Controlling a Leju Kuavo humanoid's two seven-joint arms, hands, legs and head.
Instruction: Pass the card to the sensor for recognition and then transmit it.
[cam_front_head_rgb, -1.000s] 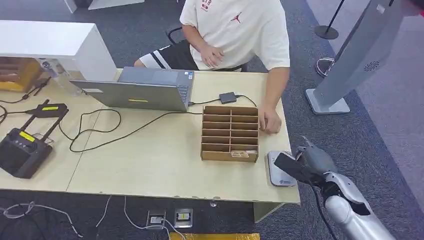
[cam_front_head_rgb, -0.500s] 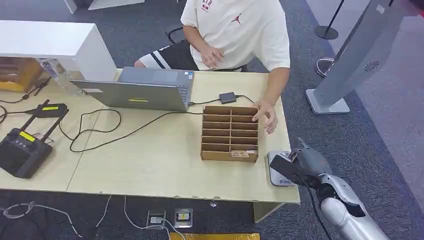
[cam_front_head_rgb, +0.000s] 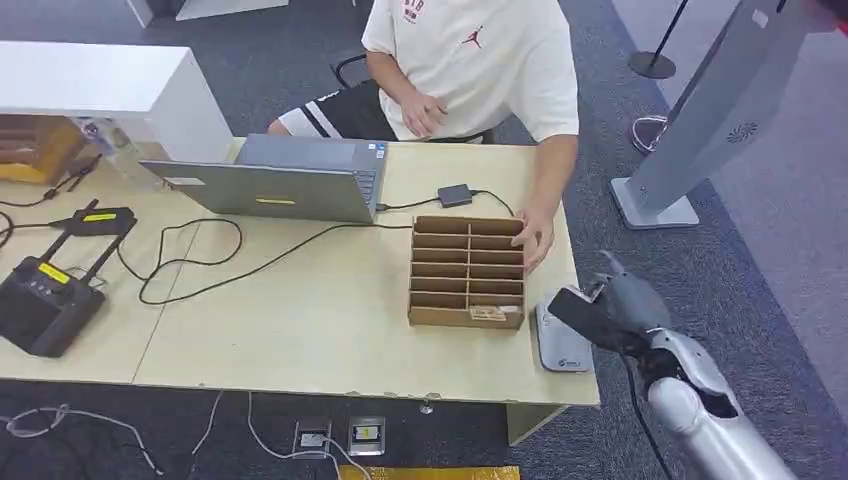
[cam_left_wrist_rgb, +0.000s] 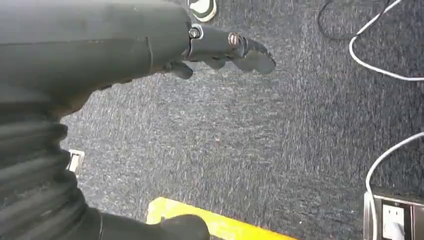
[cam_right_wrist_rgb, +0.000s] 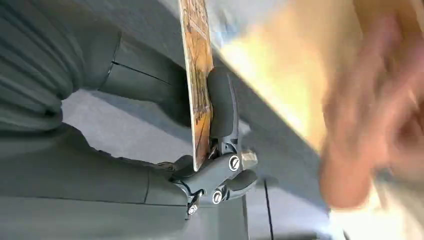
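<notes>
Card (cam_right_wrist_rgb: 198, 75) in hand: your robot's right hand (cam_front_head_rgb: 605, 312) grips it edge-on between the thumb (cam_right_wrist_rgb: 222, 107) and the darker fingers, at the near right corner of the table (cam_front_head_rgb: 330, 320). In the right wrist view you see the card's orange-brown printed face standing thin against the grey hand. From the head view you see that hand hovering at the right edge of the sensor (cam_front_head_rgb: 560, 340), a flat grey pad lying on the tabletop just right of the cardboard organizer (cam_front_head_rgb: 467, 272); you cannot tell whether the card touches the pad.

One more card (cam_front_head_rgb: 488, 314) lies in the organizer's nearest right-hand compartment. A person in a white T-shirt (cam_front_head_rgb: 470, 60) sits across the table from you, one hand (cam_front_head_rgb: 535, 238) resting on the organizer's far right corner; the same hand appears as a blur in the right wrist view.

Your left hand (cam_left_wrist_rgb: 222, 50) hangs over dark carpet in the left wrist view, fingers stretched out and loosely apart, holding nothing.

Across the rest of the table you have an open laptop (cam_front_head_rgb: 275, 180), a small black adapter (cam_front_head_rgb: 455, 194) on a cable, and a black controller (cam_front_head_rgb: 45, 295) at the left edge.
</notes>
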